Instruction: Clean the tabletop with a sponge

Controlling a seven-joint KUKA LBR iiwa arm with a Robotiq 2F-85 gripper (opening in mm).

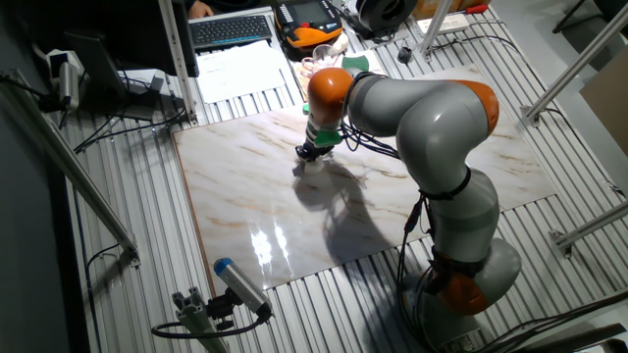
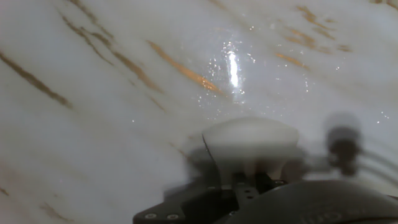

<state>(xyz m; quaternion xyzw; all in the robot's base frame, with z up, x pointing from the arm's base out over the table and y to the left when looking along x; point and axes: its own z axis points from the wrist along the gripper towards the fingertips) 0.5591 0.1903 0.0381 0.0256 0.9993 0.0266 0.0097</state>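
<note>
The glossy marble tabletop [image 1: 255, 196] lies on the ribbed metal bench. My gripper [image 1: 314, 152] points down at its back middle part. In the hand view the cream-white sponge [image 2: 249, 138] sits at the gripper's [image 2: 249, 171] tip, pressed flat against the tabletop [image 2: 93, 124]. The fingers themselves are mostly hidden behind the sponge and the dark hand body. A wet, glittering patch [image 2: 233, 68] shines on the marble just beyond the sponge. In the fixed view the sponge is visible as a small white pad under the gripper.
Behind the slab are papers [image 1: 240, 69], a keyboard [image 1: 231, 29], an orange-black device [image 1: 309, 34] and a green item [image 1: 353, 62]. A grey cylinder with a blue tip [image 1: 240, 284] lies off the front left corner. Slanted metal bars [image 1: 78, 186] stand at the left.
</note>
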